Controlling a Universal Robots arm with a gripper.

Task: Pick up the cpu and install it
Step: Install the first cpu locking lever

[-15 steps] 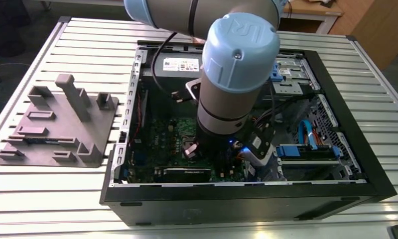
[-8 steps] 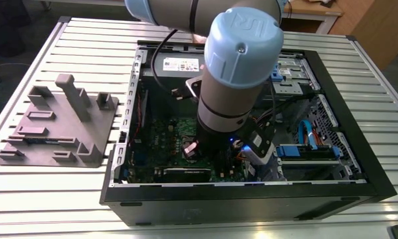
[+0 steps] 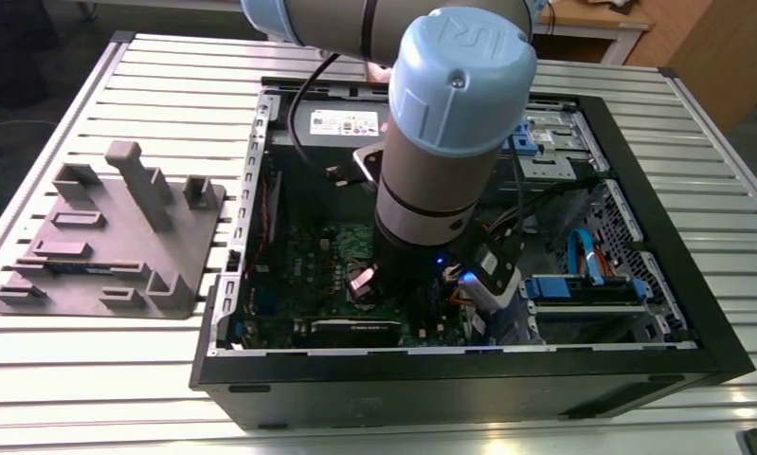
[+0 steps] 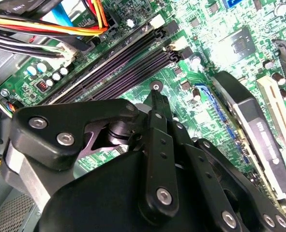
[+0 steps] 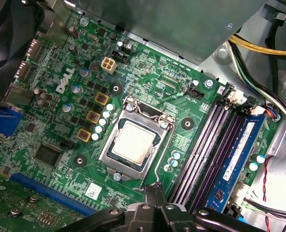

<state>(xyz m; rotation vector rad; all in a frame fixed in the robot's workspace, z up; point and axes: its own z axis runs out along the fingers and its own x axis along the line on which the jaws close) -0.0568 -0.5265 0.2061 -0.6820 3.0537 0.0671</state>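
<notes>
Deep inside the open computer case (image 3: 479, 384) now, hanging off the arm (image 3: 448, 123) low over the green motherboard (image 5: 147, 72). Holding the gripper (image 5: 155, 189) just short of the socket, fingers (image 5: 151, 198) pinched narrow, tip against tip, with nothing between them. Spotting the cpu (image 5: 133, 142) a little ahead of those fingertips, lying flat inside the socket's metal frame (image 5: 111, 155), silvery top facing up, clear of the fingers. Finding the memory slots (image 5: 205, 140) off to one side of the fingers, a blue memory stick (image 5: 237, 154) just beyond them. Catching the gripper (image 4: 155, 89) from behind in the second wrist view, equally pinched, an expansion card (image 4: 251, 121) off to the fingers' other side.
</notes>
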